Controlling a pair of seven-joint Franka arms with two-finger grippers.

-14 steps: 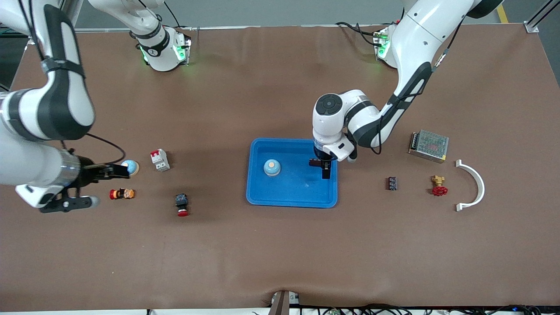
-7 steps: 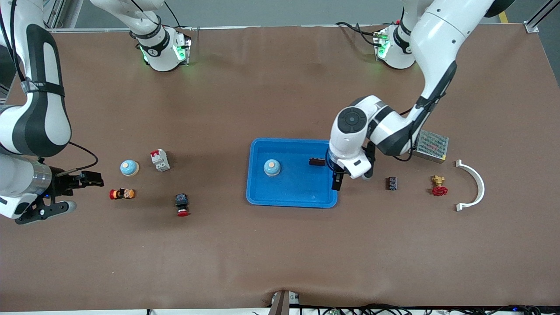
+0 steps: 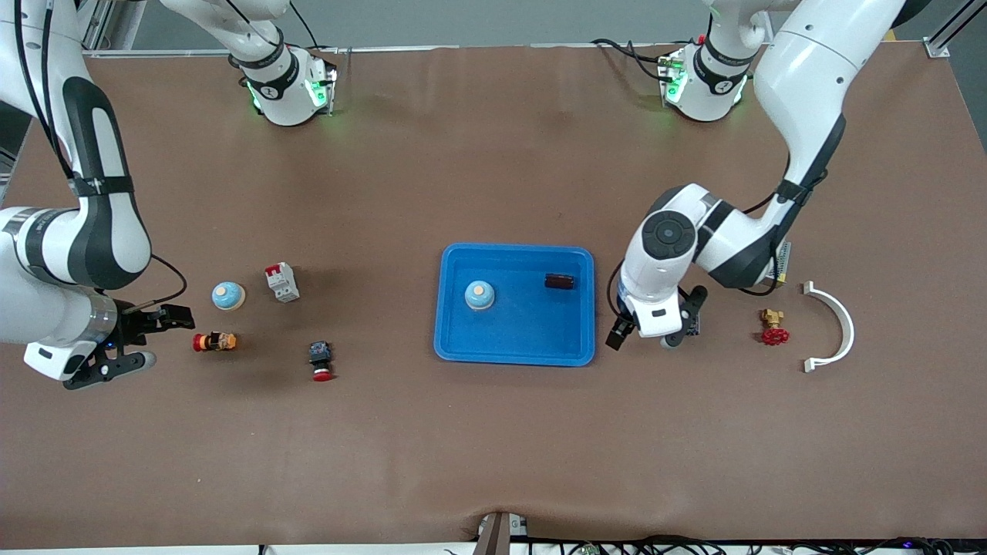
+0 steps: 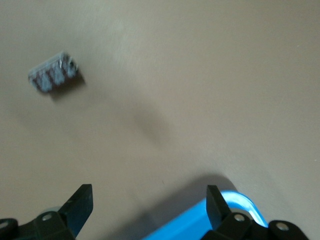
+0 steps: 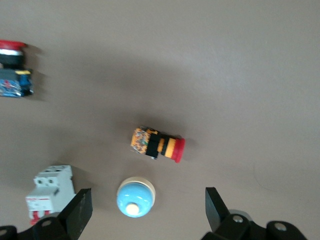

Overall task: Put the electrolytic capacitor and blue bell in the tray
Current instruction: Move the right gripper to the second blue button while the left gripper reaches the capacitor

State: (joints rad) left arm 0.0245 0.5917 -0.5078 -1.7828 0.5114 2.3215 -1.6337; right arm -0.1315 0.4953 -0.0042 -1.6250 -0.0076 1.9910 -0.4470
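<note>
The tray (image 3: 515, 351) serves as the landmark. Nearest the front camera, the left gripper (image 3: 621, 334) hangs just off the tray's rim toward the left arm's end of the table, jaws spread and empty; a second ago it stood over the tray's inside, so it has released and pulled out. Inside the tray, the blue bell (image 3: 479, 294) sits upright, and the electrolytic capacitor (image 3: 559, 281), a dark cylinder, lies a little farther from the camera, apart from the bell and no longer under the fingers. Both task things now rest in the tray, so the job looks finished. Well away toward the right arm's end, the right gripper (image 3: 166, 317) moves released over bare table, near a second blue bell (image 3: 228, 295).
</note>
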